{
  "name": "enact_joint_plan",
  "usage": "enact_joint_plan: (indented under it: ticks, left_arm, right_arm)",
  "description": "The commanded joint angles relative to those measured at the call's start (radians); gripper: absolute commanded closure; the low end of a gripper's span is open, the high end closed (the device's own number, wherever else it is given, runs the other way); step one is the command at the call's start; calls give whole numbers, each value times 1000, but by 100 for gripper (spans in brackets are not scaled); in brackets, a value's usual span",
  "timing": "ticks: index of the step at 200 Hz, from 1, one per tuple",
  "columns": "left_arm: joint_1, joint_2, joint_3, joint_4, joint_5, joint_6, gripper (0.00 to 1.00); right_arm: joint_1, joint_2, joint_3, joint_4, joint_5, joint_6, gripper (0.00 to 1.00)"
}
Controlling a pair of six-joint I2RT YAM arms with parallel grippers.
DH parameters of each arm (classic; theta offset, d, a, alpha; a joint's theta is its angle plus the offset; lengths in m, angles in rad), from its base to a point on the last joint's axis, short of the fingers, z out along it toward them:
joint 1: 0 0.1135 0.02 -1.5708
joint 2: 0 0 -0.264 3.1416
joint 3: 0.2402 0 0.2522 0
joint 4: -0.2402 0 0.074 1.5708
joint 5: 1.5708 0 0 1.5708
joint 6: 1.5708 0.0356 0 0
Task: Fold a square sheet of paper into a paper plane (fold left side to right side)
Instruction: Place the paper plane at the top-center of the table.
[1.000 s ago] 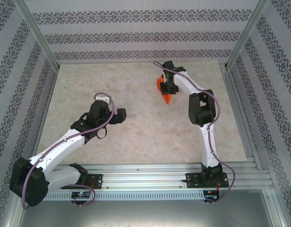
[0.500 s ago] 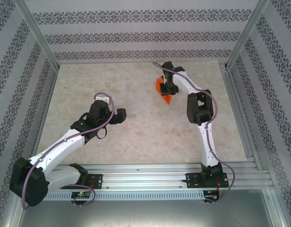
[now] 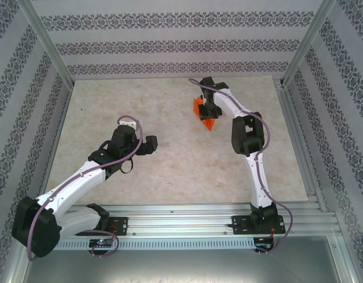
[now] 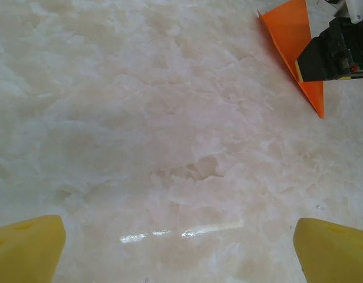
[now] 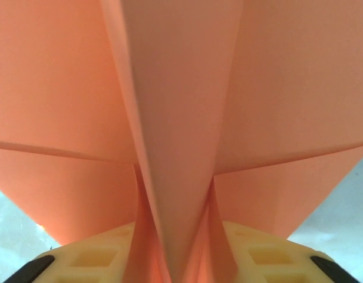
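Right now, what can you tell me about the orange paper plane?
The bright orange paper plane is thin, smooth paper folded into a pointed dart with sharp creases and flat wings. It is over the far part of the pale marble-look table, nose toward the arms. Its centre fold stands between the right gripper's yellow fingers.

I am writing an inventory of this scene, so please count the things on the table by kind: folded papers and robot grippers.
Orange paper plane: 1
Grippers: 2 (left gripper, right gripper)
Total: 3
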Motion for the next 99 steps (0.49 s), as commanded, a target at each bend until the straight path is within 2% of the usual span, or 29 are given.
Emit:
enact_joint_plan:
  ticks: [1,24,51,99]
  left_arm:
    - [12,-7,7,-20,-23,7,0]
    - [11,-7,16,-27,-39,1,0]
    - [12,-13,33,-47,-98,-15,0]
    - [45,-54,45,-84,-313,-59,0]
  right_arm:
    - [29,-128,23,-32,44,-1,60]
    - [50,-224,-16,-43,82,1,56]
    - [71,-390,-143,-13,135,9,51]
    - [62,-793,-577,188,188,26,45]
